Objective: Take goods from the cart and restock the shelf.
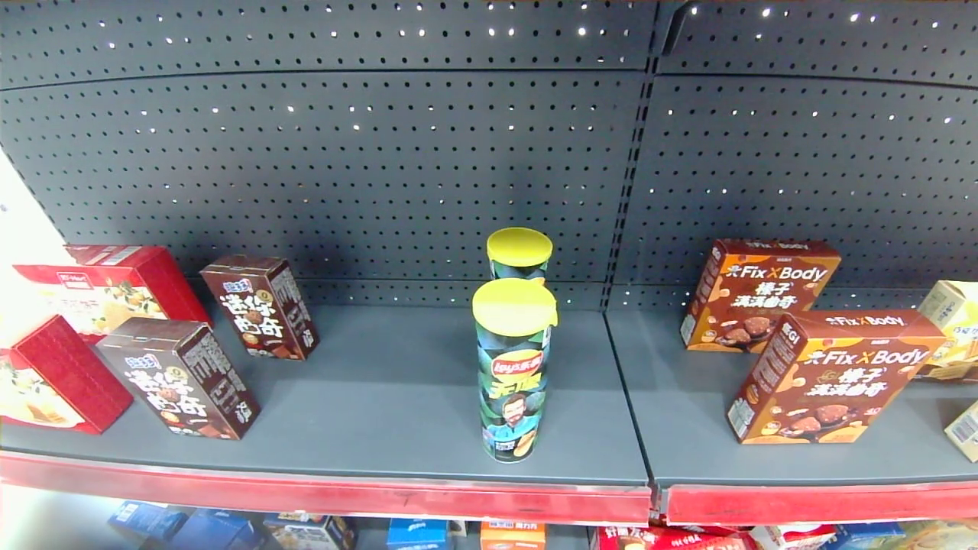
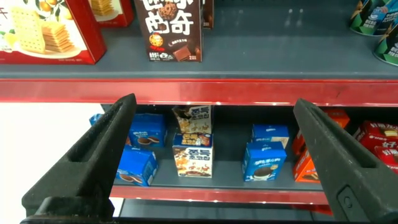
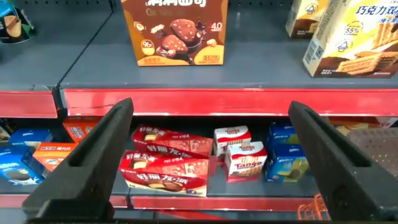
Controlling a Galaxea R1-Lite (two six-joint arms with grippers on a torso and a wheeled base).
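On the grey shelf (image 1: 382,412) two chip cans with yellow lids stand one behind the other: the front can (image 1: 513,370) near the shelf's middle, the rear can (image 1: 519,256) by the pegboard. My left gripper (image 2: 214,165) is open and holds nothing; it sits below and in front of the red shelf lip (image 2: 199,90), facing blue packs and cartons on the lower shelf. My right gripper (image 3: 211,165) is also open with nothing in it, facing the red shelf lip (image 3: 230,101) under a brown biscuit box (image 3: 175,31).
Two dark brown boxes (image 1: 183,376) and red cracker boxes (image 1: 99,286) stand at shelf left. Two brown biscuit boxes (image 1: 829,374) and pale yellow boxes (image 1: 951,325) are at right. The lower shelf holds blue packs (image 2: 264,160), red boxes (image 3: 165,163) and small cartons (image 3: 244,158).
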